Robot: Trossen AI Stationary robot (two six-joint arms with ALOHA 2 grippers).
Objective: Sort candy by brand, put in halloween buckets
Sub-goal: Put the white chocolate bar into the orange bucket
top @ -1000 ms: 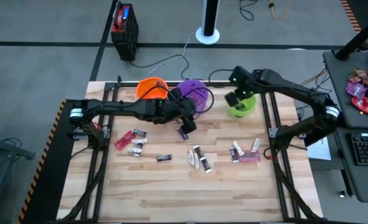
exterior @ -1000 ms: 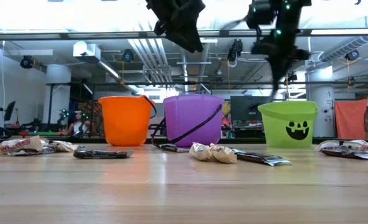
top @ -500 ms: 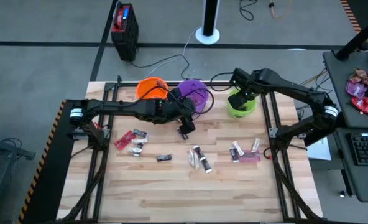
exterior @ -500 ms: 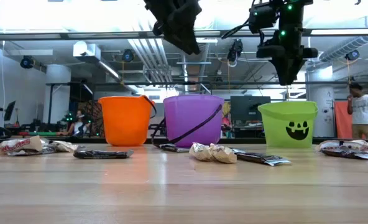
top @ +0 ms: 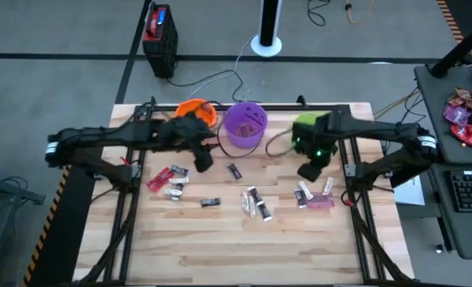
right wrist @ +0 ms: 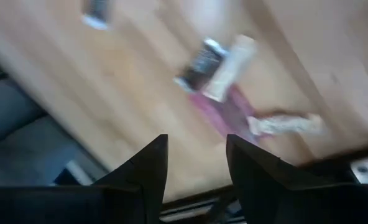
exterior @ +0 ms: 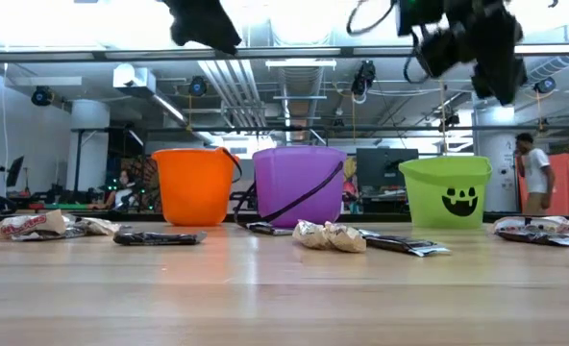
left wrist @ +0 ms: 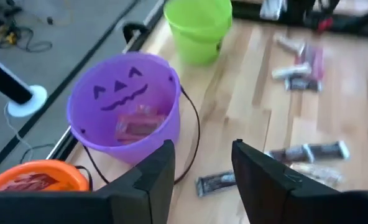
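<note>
We judge sorting partly done: purple bucket (left wrist: 123, 107) holds a pink piece, orange bucket (left wrist: 36, 176) a red one. About a dozen candy pieces (top: 256, 202) remain scattered across the surface (top: 220, 247). Left end effector (left wrist: 199, 177) and right end effector (right wrist: 195, 171) both hover open, empty.

No wording on any candy wrapper (top: 169, 176) is legible.
</note>
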